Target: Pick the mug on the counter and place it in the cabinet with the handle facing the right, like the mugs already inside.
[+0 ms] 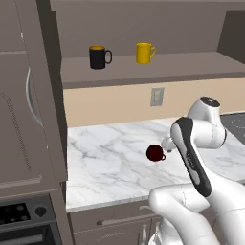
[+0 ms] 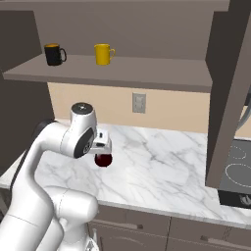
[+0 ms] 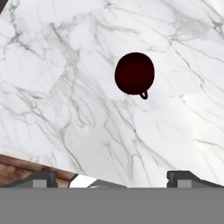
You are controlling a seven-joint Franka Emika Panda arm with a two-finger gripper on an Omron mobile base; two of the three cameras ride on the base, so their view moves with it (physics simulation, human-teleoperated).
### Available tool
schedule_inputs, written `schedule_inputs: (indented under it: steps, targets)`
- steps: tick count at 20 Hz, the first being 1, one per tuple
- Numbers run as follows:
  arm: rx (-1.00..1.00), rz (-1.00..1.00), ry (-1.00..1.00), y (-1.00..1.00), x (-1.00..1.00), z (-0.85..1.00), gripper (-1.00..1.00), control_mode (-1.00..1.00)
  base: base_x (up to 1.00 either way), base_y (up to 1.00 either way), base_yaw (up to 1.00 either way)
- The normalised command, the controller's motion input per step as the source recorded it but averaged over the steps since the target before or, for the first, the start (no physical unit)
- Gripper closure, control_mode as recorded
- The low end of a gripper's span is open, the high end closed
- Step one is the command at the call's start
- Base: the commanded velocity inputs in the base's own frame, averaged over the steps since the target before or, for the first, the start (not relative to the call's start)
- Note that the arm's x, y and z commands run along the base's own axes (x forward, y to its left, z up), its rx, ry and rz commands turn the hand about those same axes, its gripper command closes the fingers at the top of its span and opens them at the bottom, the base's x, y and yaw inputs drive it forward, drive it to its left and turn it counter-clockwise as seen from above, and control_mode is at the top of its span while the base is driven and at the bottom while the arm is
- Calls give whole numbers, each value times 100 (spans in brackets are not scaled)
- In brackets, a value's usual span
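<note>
The squat maroon mug [image 1: 154,152] [image 2: 103,160] stands on the white marble counter [image 1: 108,162] [image 2: 162,162]. In the hand view the mug [image 3: 134,73] lies ahead of the fingers, and its small loop handle [image 3: 143,94] points toward the hand. My gripper [image 3: 113,179] hovers above the mug, open, with nothing between its fingertips [image 3: 41,178]. From the right base view the hand [image 2: 101,143] sits just over the mug. Up on the cabinet shelf [image 1: 191,67] stand the black mug [image 1: 99,57] [image 2: 54,54] and the yellow mug [image 1: 144,52] [image 2: 103,54], handles to the right.
Open cabinet doors flank the shelf, one at the left [image 1: 28,95] and one at the right [image 2: 230,88]. A wall outlet [image 1: 157,96] sits on the beige backsplash. A cooktop [image 2: 240,171] borders the counter's right end, and an oven [image 1: 24,215] is at lower left.
</note>
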Motion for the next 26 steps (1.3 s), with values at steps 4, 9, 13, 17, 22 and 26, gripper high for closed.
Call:
schedule_inputs:
  steps: [4, 9, 13, 17, 22, 26]
  targets:
    - [0, 2, 0, -6, 0, -35, -100, -100, 0, 0, 0]
    - [0, 0, 0, -10, 11, -29, -100, -100, 0, 0, 0]
    - [0, 0, 0, -12, 21, -27, -100, -100, 0, 0, 0]
    - [0, 0, 0, -15, 21, -33, -100, -100, 0, 0, 0]
    - [0, 0, 0, -14, 20, -37, -100, -100, 0, 0, 0]
    - [0, 0, 0, -7, 20, -29, -100, -100, 0, 0, 0]
